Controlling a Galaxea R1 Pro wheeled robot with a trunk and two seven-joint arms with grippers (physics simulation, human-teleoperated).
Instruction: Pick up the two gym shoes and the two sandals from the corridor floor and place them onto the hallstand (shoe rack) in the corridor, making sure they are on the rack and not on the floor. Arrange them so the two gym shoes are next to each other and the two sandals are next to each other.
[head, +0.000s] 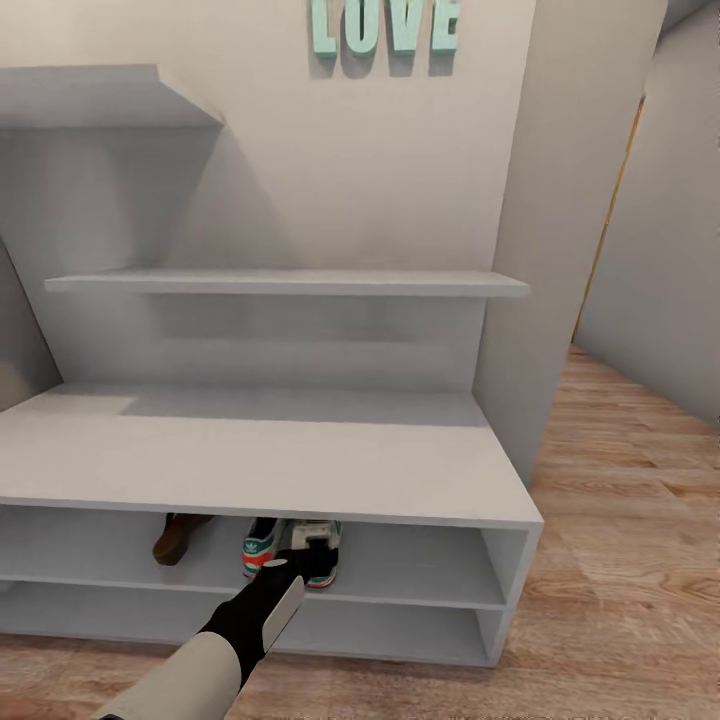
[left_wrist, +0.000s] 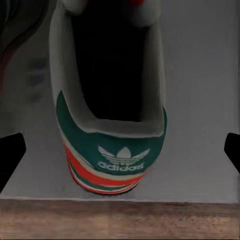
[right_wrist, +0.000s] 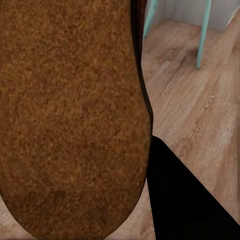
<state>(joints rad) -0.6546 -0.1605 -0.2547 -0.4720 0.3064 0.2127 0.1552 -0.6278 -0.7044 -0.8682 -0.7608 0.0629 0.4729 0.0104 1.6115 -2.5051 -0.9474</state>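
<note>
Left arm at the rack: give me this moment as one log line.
left gripper: open, at gym shoe heel | shoe: on hallstand upper shelf | sandal: same shelf, apart | right gripper: brown sandal sole close against its camera

Shoe rack (head: 270, 460): light grey, flat, no pattern; same grey on the wall shelves (head: 290, 283). "LOVE" letters (head: 385, 25) at 12 o'clock: mint green. Floor (head: 630, 560): light brown wood-grain planks. Gym shoe (left_wrist: 112, 125): off-white collar, dark inside, green heel tab with white trefoil logo, red-orange and green stripes along the sole. Second gym shoe (head: 262, 548): green with a red-orange heel. Sandal (head: 178, 538) at 9 o'clock of them: dark brown. Sandal sole (right_wrist: 70, 115): mottled tan-brown, dark edge. Left arm (head: 250, 620): black with cream panels. Turquoise legs (right_wrist: 204, 32) over the floor.
</note>
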